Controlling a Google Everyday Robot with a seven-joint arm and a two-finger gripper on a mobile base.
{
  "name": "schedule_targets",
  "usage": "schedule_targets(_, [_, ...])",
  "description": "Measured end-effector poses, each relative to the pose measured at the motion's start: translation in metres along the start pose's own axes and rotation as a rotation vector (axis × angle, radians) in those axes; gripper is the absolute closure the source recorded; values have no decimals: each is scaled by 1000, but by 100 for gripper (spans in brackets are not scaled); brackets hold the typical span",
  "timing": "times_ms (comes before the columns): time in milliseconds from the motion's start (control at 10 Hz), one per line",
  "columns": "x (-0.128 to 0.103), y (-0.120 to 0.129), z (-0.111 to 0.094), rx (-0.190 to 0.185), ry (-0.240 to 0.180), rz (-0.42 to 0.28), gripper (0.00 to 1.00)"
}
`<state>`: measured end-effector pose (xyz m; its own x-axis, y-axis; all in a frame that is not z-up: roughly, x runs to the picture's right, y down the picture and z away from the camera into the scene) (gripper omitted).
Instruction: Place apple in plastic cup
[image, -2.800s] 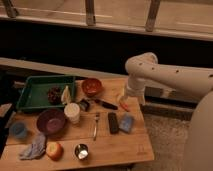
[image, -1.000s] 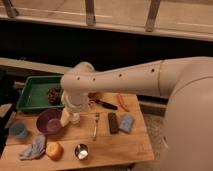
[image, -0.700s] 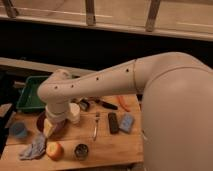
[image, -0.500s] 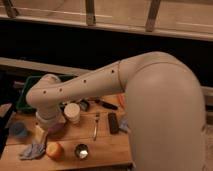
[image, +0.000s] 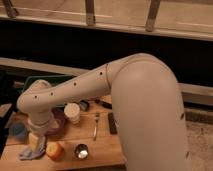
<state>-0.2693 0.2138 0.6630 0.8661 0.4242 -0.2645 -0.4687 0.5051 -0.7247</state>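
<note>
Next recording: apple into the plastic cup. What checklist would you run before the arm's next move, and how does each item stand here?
1. Apple lying free on the table: ok.
2. Gripper open and holding nothing: ok.
3. Gripper centred over the apple: not ok; it hangs beside it, above the cloth.
4. Plastic cup upright and empty: cannot tell; the arm partly hides it.
5. Metal cup apart from the apple: ok.
</note>
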Motion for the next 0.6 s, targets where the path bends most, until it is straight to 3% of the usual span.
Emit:
schedule_targets(300, [-1, 2, 7, -14, 15, 4, 20])
schedule_targets(600, [7, 0, 50, -58, 38, 48, 20])
